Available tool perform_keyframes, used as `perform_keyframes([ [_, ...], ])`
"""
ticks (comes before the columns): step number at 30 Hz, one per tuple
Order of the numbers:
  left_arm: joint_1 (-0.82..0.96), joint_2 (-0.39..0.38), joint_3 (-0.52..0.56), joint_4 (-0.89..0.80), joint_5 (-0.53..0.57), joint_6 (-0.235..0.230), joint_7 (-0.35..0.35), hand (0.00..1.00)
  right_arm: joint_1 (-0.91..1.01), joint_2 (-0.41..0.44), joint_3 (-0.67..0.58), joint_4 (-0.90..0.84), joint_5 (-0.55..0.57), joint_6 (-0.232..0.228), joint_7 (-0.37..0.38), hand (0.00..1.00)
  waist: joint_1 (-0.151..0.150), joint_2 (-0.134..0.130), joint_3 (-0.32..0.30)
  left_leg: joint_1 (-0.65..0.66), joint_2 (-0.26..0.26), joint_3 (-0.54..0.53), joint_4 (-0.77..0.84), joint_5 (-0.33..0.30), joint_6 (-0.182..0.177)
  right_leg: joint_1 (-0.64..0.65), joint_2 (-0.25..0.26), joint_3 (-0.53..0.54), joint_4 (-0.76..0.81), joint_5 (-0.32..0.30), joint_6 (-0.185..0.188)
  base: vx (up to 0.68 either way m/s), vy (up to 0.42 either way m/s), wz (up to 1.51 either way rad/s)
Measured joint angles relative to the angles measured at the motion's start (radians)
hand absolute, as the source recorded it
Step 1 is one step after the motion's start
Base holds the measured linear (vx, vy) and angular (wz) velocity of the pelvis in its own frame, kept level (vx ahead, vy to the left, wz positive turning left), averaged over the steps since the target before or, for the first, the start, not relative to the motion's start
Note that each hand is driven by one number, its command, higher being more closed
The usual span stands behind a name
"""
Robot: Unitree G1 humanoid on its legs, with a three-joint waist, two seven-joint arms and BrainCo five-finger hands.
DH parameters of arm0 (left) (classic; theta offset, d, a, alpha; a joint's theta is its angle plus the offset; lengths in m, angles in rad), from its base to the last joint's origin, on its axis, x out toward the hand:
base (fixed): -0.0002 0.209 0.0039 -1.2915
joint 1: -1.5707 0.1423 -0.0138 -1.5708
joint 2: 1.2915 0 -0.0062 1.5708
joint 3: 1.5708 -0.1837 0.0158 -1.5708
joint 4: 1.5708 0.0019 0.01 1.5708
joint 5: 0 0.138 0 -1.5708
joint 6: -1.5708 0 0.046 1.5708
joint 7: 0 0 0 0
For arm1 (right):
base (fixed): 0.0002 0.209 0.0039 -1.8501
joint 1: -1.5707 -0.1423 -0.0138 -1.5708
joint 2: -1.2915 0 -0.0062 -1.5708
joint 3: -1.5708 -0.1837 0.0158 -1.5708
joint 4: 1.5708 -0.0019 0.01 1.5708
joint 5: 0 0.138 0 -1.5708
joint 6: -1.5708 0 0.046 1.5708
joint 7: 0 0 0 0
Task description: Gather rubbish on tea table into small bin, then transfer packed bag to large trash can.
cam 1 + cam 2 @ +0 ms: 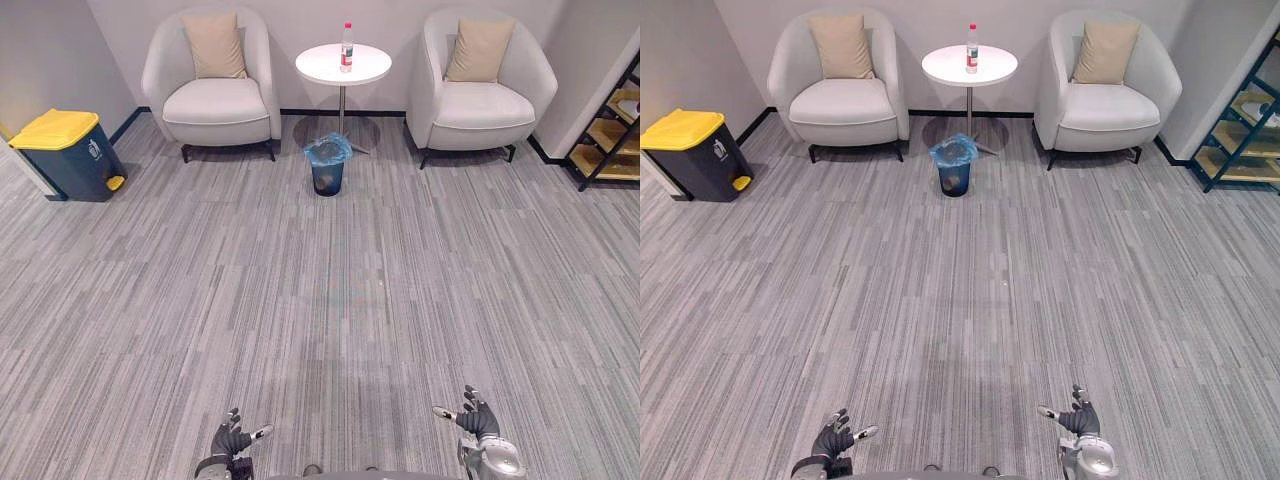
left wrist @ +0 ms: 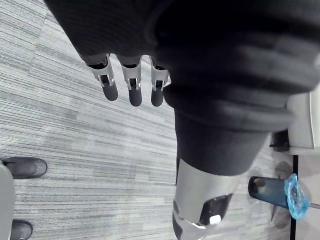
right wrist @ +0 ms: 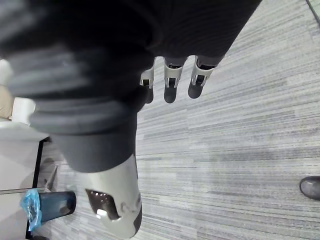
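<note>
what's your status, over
Left hand, right hand open, empty. Clear plastic bottle on round white table. Small blue-bagged bin on floor before table; grey carpet ahead.

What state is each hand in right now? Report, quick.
Left hand: open, holding nothing.
Right hand: open, holding nothing.

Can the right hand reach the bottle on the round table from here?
Probably not. The right hand hangs open here, while the bottle stands on the table across a wide stretch of carpet.
</note>
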Motion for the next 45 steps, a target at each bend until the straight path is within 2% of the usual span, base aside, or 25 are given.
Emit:
perform_keyframes([
  [9, -0.002, 0.000, 0.001, -0.008, -0.001, 0.002, 0.001, 0.00, -0.007, 0.001, -0.001, 0.000, 0.009, 0.005, -0.015, 0.00, 0.004, 0.003, -0.001, -0.067, 0.008, 0.058, 0.099, -0.078, 0.017, -0.044, 0.001, 0.057, 0.010, -0.004, 0.005, 0.03, -0.010, -0.22],
  [13, -0.006, 0.001, 0.002, -0.039, -0.001, 0.003, 0.002, 0.00, -0.041, 0.000, -0.011, -0.001, 0.009, 0.008, -0.021, 0.00, 0.003, 0.010, 0.000, -0.107, 0.014, 0.096, 0.156, -0.127, 0.026, -0.097, 0.000, 0.085, 0.066, -0.031, 0.022, 0.09, 0.034, -0.30],
  [16, -0.006, 0.001, 0.001, -0.045, -0.002, 0.003, 0.003, 0.00, -0.045, -0.004, -0.035, -0.002, 0.009, 0.011, -0.023, 0.00, 0.004, 0.021, 0.006, -0.103, 0.015, 0.125, 0.208, -0.181, 0.033, -0.168, -0.007, 0.098, 0.252, -0.130, 0.050, 0.10, 0.064, -0.28],
  [17, -0.004, 0.002, 0.001, -0.045, -0.003, 0.003, 0.004, 0.00, -0.045, -0.006, -0.036, -0.002, 0.009, 0.013, -0.023, 0.00, 0.006, 0.025, 0.008, -0.098, 0.014, 0.138, 0.221, -0.195, 0.036, -0.207, -0.011, 0.095, 0.344, -0.159, 0.071, 0.11, 0.085, -0.26],
  [18, -0.005, 0.004, 0.001, -0.045, -0.004, 0.004, 0.005, 0.00, -0.054, -0.005, -0.035, -0.003, 0.009, 0.017, -0.022, 0.00, 0.002, 0.033, 0.020, -0.079, 0.011, 0.147, 0.230, -0.209, 0.038, -0.270, -0.025, 0.070, 0.507, -0.182, 0.101, 0.11, 0.087, -0.22],
  [19, -0.005, 0.004, -0.001, -0.046, -0.006, 0.005, 0.006, 0.00, -0.051, -0.005, -0.034, -0.005, 0.009, 0.021, -0.022, 0.00, -0.001, 0.036, 0.024, -0.067, 0.011, 0.147, 0.228, -0.221, 0.040, -0.300, -0.030, 0.049, 0.583, -0.183, 0.101, 0.16, 0.117, -0.14],
  [20, -0.008, 0.011, -0.006, -0.051, -0.010, 0.006, 0.008, 0.00, -0.038, -0.004, -0.028, -0.005, 0.009, 0.027, -0.022, 0.00, -0.001, 0.036, 0.030, -0.037, 0.002, 0.147, 0.227, -0.246, 0.053, -0.365, -0.065, -0.016, 0.743, -0.194, 0.094, 0.14, 0.073, -0.06],
  [22, -0.007, 0.017, -0.007, -0.054, -0.010, 0.007, 0.012, 0.00, -0.035, -0.007, -0.028, -0.004, 0.008, 0.034, -0.022, 0.00, -0.004, 0.039, 0.037, 0.005, -0.006, 0.141, 0.213, -0.255, 0.052, -0.402, -0.109, -0.097, 0.832, -0.243, 0.085, 0.23, 0.044, 0.02],
  [23, -0.013, 0.021, -0.007, -0.055, -0.011, 0.007, 0.016, 0.00, -0.040, -0.011, -0.028, -0.005, 0.008, 0.034, -0.022, 0.00, -0.011, 0.036, 0.037, 0.020, -0.002, 0.133, 0.201, -0.256, 0.052, -0.421, -0.115, -0.131, 0.833, -0.262, 0.070, 0.26, 0.003, 0.10],
  [24, -0.022, 0.024, -0.006, -0.055, -0.011, 0.007, 0.021, 0.00, -0.045, -0.014, -0.028, -0.005, 0.008, 0.034, -0.022, 0.00, -0.018, 0.045, 0.042, 0.023, 0.004, 0.130, 0.196, -0.257, 0.049, -0.441, -0.115, -0.148, 0.826, -0.275, 0.067, 0.27, -0.049, 0.20],
  [25, -0.043, 0.022, -0.002, -0.056, -0.011, 0.007, 0.023, 0.00, -0.064, -0.024, -0.028, -0.005, 0.008, 0.034, -0.022, 0.00, -0.030, 0.045, 0.054, 0.034, 0.026, 0.124, 0.196, -0.265, 0.035, -0.473, -0.110, -0.180, 0.789, -0.282, 0.057, 0.29, -0.095, 0.18],
  [27, -0.072, 0.022, 0.001, -0.055, -0.011, 0.006, 0.024, 0.00, -0.092, -0.049, -0.024, -0.006, 0.008, 0.034, -0.022, 0.00, -0.034, 0.076, 0.085, 0.058, 0.076, 0.122, 0.196, -0.281, 0.007, -0.523, -0.080, -0.225, 0.685, -0.258, 0.033, 0.33, -0.106, 0.09],
  [28, -0.079, 0.026, 0.002, -0.055, -0.011, 0.006, 0.024, 0.00, -0.097, -0.059, -0.020, -0.008, 0.008, 0.034, -0.022, 0.00, -0.036, 0.071, 0.084, 0.073, 0.088, 0.124, 0.194, -0.286, -0.031, -0.536, -0.053, -0.221, 0.531, -0.167, 0.026, 0.41, -0.131, 0.12],
  [29, -0.073, 0.037, 0.004, -0.055, -0.011, 0.005, 0.024, 0.00, -0.089, -0.059, -0.020, -0.013, 0.008, 0.031, -0.023, 0.00, -0.040, 0.041, 0.083, 0.099, 0.076, 0.117, 0.194, -0.301, -0.054, -0.531, -0.062, -0.204, 0.428, -0.027, -0.027, 0.46, -0.157, 0.21],
  [30, -0.073, 0.035, 0.006, -0.050, -0.011, 0.005, 0.024, 0.00, -0.085, -0.064, -0.020, -0.011, 0.008, 0.031, -0.023, 0.00, -0.046, 0.037, 0.087, 0.120, 0.078, 0.108, 0.197, -0.313, -0.073, -0.529, -0.067, -0.200, 0.454, 0.025, -0.103, 0.51, -0.199, 0.16],
  [31, -0.077, 0.019, 0.012, -0.040, -0.011, 0.006, 0.025, 0.00, -0.089, -0.070, -0.021, -0.012, 0.008, 0.035, -0.025, 0.00, -0.053, 0.059, 0.078, 0.107, 0.119, 0.104, 0.257, -0.313, -0.086, -0.525, -0.045, -0.217, 0.479, -0.019, -0.110, 0.60, -0.291, 0.08],
  [32, -0.089, 0.017, 0.012, -0.041, -0.011, 0.006, 0.025, 0.00, -0.095, -0.068, -0.020, -0.013, 0.009, 0.031, -0.025, 0.00, -0.056, 0.059, 0.077, 0.029, 0.141, 0.102, 0.419, -0.295, -0.115, -0.508, -0.033, -0.221, 0.452, -0.036, -0.122, 0.58, -0.301, -0.02],
  [33, -0.095, 0.012, 0.012, -0.041, -0.011, 0.006, 0.025, 0.00, -0.100, -0.071, -0.020, -0.013, 0.009, 0.029, -0.025, 0.00, -0.055, 0.062, 0.079, -0.020, 0.162, 0.099, 0.525, -0.273, -0.128, -0.488, -0.021, -0.221, 0.427, -0.037, -0.125, 0.49, -0.266, 0.00],
  [34, -0.097, 0.000, 0.013, -0.041, -0.011, 0.005, 0.025, 0.00, -0.108, -0.073, -0.018, -0.013, 0.013, 0.029, -0.027, 0.00, -0.050, 0.074, 0.087, -0.116, 0.210, 0.072, 0.745, -0.228, -0.131, -0.413, 0.005, -0.223, 0.360, -0.035, -0.135, 0.41, -0.196, -0.01],
  [36, -0.090, -0.012, 0.012, -0.042, -0.011, 0.006, 0.024, 0.00, -0.103, -0.068, -0.001, -0.013, 0.027, 0.027, -0.027, 0.00, -0.050, 0.070, 0.097, -0.181, 0.277, 0.083, 1.001, -0.232, -0.124, -0.265, 0.033, -0.222, 0.264, -0.037, -0.143, 0.51, -0.207, 0.01],
  [38, -0.089, -0.021, 0.012, -0.052, -0.011, 0.006, 0.024, 0.00, -0.100, -0.063, 0.011, -0.025, 0.056, 0.020, -0.036, 0.00, -0.033, 0.049, 0.111, -0.238, 0.312, 0.111, 1.112, -0.244, -0.103, -0.143, 0.041, -0.202, 0.187, -0.042, -0.148, 0.43, -0.143, -0.14],
  [40, -0.095, -0.022, 0.012, -0.067, -0.011, 0.005, 0.024, 0.00, -0.110, -0.060, 0.009, -0.049, 0.081, 0.008, -0.047, 0.00, -0.016, 0.051, 0.112, -0.358, 0.313, 0.111, 1.102, -0.252, -0.089, -0.080, 0.043, -0.175, 0.127, -0.047, -0.149, 0.35, -0.060, -0.36],
  [41, -0.103, -0.020, 0.013, -0.067, -0.012, 0.005, 0.025, 0.00, -0.115, -0.058, 0.006, -0.048, 0.086, 0.008, -0.047, 0.00, 0.002, 0.051, 0.115, -0.417, 0.304, 0.121, 1.044, -0.257, -0.081, -0.060, 0.036, -0.160, 0.109, -0.049, -0.145, 0.38, 0.054, -0.26],
  [43, -0.110, -0.022, 0.012, -0.064, -0.012, 0.006, 0.027, 0.00, -0.117, -0.046, -0.010, -0.047, 0.087, 0.010, -0.048, 0.00, 0.005, 0.033, 0.130, -0.451, 0.242, 0.135, 0.838, -0.259, -0.078, -0.021, 0.001, -0.158, 0.098, -0.065, -0.121, 0.34, 0.088, -0.07],
  [45, -0.111, -0.036, 0.012, -0.065, -0.012, 0.006, 0.027, 0.00, -0.115, -0.039, -0.038, -0.043, 0.087, 0.012, -0.048, 0.00, 0.006, 0.028, 0.136, -0.456, 0.167, 0.122, 0.579, -0.231, -0.096, 0.023, -0.031, -0.157, 0.080, -0.084, -0.090, 0.29, 0.134, 0.01],
])
